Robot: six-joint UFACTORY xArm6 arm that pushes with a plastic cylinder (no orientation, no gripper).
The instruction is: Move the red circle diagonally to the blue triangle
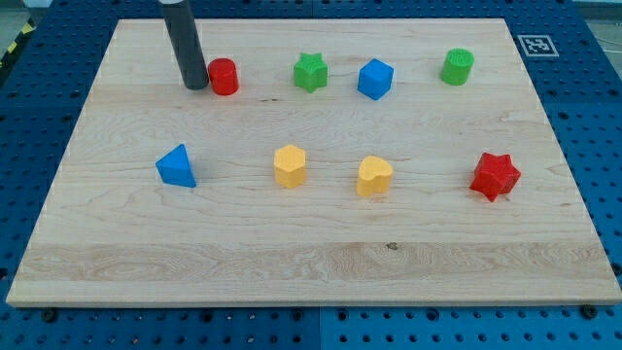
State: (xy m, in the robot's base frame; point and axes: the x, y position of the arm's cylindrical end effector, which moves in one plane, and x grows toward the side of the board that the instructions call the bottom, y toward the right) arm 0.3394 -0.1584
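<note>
The red circle (224, 76) stands near the view's top left of the wooden board (311, 258). My tip (194, 87) rests on the board just left of the red circle, almost touching it. The blue triangle (176, 166) lies lower down, below and a little left of the red circle and of my tip, well apart from both.
A green star (311, 72), a blue cube-like block (375, 79) and a green cylinder (457, 66) line the top row. A yellow hexagon-like block (290, 165), a yellow heart (373, 176) and a red star (496, 176) line the middle row.
</note>
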